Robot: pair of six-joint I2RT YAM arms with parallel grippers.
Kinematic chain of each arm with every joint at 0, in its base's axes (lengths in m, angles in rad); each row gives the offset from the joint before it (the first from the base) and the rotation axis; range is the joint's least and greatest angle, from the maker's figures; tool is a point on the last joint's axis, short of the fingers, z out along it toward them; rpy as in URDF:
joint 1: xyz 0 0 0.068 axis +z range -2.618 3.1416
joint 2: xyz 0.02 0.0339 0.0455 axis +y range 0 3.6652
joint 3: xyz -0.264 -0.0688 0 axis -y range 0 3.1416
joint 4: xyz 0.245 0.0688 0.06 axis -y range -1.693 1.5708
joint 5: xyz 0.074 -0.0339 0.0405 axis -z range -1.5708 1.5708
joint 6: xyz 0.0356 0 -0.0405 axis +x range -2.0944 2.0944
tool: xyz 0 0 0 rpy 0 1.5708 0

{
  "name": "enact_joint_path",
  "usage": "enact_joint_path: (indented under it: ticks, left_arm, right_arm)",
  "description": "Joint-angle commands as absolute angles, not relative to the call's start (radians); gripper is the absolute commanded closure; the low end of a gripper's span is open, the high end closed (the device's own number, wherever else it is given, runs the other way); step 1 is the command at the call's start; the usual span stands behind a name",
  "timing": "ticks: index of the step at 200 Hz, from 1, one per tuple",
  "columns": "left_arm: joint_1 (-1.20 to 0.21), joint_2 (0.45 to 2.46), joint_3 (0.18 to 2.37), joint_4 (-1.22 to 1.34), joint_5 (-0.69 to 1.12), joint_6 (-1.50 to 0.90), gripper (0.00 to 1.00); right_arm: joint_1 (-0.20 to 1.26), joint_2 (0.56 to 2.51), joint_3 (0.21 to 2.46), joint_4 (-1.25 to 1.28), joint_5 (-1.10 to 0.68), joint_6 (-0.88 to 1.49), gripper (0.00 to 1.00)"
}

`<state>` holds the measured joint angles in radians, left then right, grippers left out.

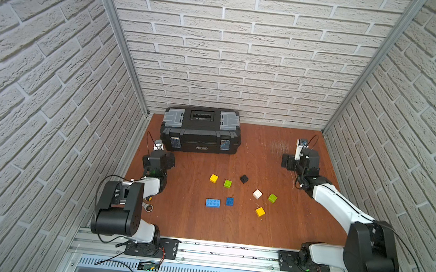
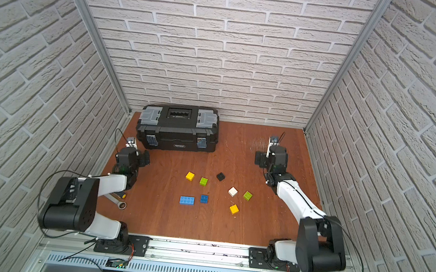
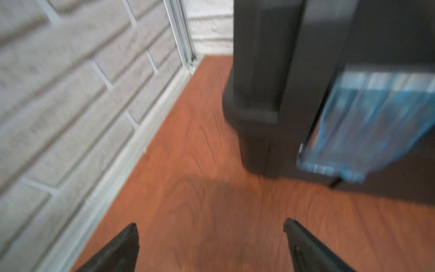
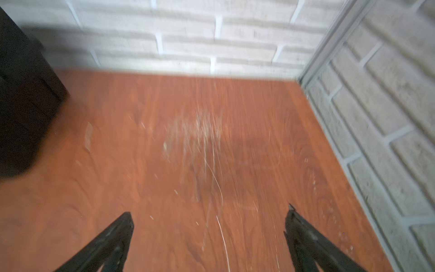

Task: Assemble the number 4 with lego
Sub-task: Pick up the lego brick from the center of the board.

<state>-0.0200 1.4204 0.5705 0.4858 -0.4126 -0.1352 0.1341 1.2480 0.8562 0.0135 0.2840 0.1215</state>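
The lego lies loose on the brown table, each brick apart from the others. A yellow (image 1: 213,178), a lime green (image 1: 227,183) and a black brick (image 1: 244,179) form the far row. To their right are a white (image 1: 257,194), a second green (image 1: 272,198) and a second yellow brick (image 1: 260,211). A long blue (image 1: 213,203) and a small blue brick (image 1: 229,201) lie nearest. No number 4 is in view. My left gripper (image 3: 210,223) stands open and empty by the toolbox's left corner. My right gripper (image 4: 209,209) is open and empty over scratched wood at the back right.
A big black toolbox (image 1: 201,132) with its lid down stands against the back wall. A wrench (image 1: 147,207) and a yellow-tipped tool (image 1: 148,198) lie under the left arm. Brick-pattern walls close three sides, and a metal rail (image 1: 227,249) runs along the front edge.
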Motion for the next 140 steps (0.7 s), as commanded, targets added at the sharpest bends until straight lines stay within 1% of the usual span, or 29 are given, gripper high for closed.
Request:
enact_joint_path:
  ticks: [1,3,6,9,12,14,18,23,32,45,54,67,80,88,94,99,110,119,129,140]
  left_arm:
    - [-0.06,1.309,0.749,0.107,-0.673,-0.239,0.02]
    - [-0.063,1.303,0.764,0.071,-0.68,-0.264,0.02]
    - [-0.066,1.29,0.788,0.019,-0.691,-0.306,0.02]
    - [-0.071,1.279,0.809,-0.033,-0.692,-0.348,0.02]
    - [-0.075,1.267,0.831,-0.085,-0.687,-0.391,0.04]
    - [-0.078,1.261,0.846,-0.12,-0.679,-0.416,0.05]
    - [-0.088,1.249,0.869,-0.176,-0.659,-0.455,0.09]
    - [-0.109,1.234,0.892,-0.236,-0.636,-0.511,0.12]
    - [-0.157,1.203,0.912,-0.305,-0.595,-0.568,0.15]
    - [-0.275,1.164,0.923,-0.372,-0.592,-0.619,0.18]
    - [-0.368,1.142,0.92,-0.406,-0.591,-0.657,0.19]
    - [-0.504,1.127,0.917,-0.443,-0.592,-0.703,0.2]
    - [-0.624,1.123,0.919,-0.482,-0.603,-0.743,0.21]
    - [-0.685,1.119,0.913,-0.489,-0.604,-0.762,0.22]
    - [-0.722,1.114,0.905,-0.491,-0.603,-0.777,0.22]
    - [-0.749,1.11,0.898,-0.489,-0.599,-0.781,0.22]
    - [-0.79,1.1,0.883,-0.49,-0.598,-0.779,0.22]
    - [-0.795,1.091,0.875,-0.504,-0.587,-0.79,0.23]
    - [-0.793,1.075,0.863,-0.51,-0.576,-0.788,0.25]
    - [-0.79,1.057,0.85,-0.512,-0.568,-0.782,0.26]
  right_arm:
    - [0.155,1.102,0.801,-0.455,0.582,0.588,0.0]
    - [0.142,1.094,0.804,-0.504,0.579,0.658,0.01]
    - [0.112,1.085,0.808,-0.548,0.523,0.709,0.02]
    - [0.08,1.076,0.803,-0.544,0.42,0.683,0.0]
    - [0.06,1.069,0.793,-0.522,0.327,0.635,0.04]
    - [0.054,1.066,0.79,-0.516,0.284,0.614,0.06]
    - [0.059,1.061,0.799,-0.546,0.261,0.608,0.07]
    - [0.076,1.053,0.827,-0.613,0.268,0.624,0.07]
    - [0.153,1.039,0.866,-0.685,0.312,0.628,0.07]
    - [0.319,1.037,0.953,-0.844,0.488,0.697,0.01]
    - [0.414,1.053,1.002,-0.931,0.546,0.76,0.0]
    - [0.545,1.065,1.03,-0.984,0.606,0.843,0.0]
    - [0.622,1.035,0.989,-0.945,0.617,0.834,0.0]
    - [0.638,0.996,0.939,-0.917,0.63,0.856,0.06]
    - [0.638,0.965,0.893,-0.881,0.599,0.877,0.1]
    - [0.63,0.945,0.868,-0.84,0.531,0.848,0.14]
    - [0.633,0.953,0.847,-0.81,0.397,0.79,0.29]
    - [0.638,0.999,0.847,-0.824,0.312,0.773,0.35]
    - [0.64,1.07,0.856,-0.866,0.246,0.761,0.36]
    - [0.639,1.146,0.879,-0.925,0.232,0.772,0.37]
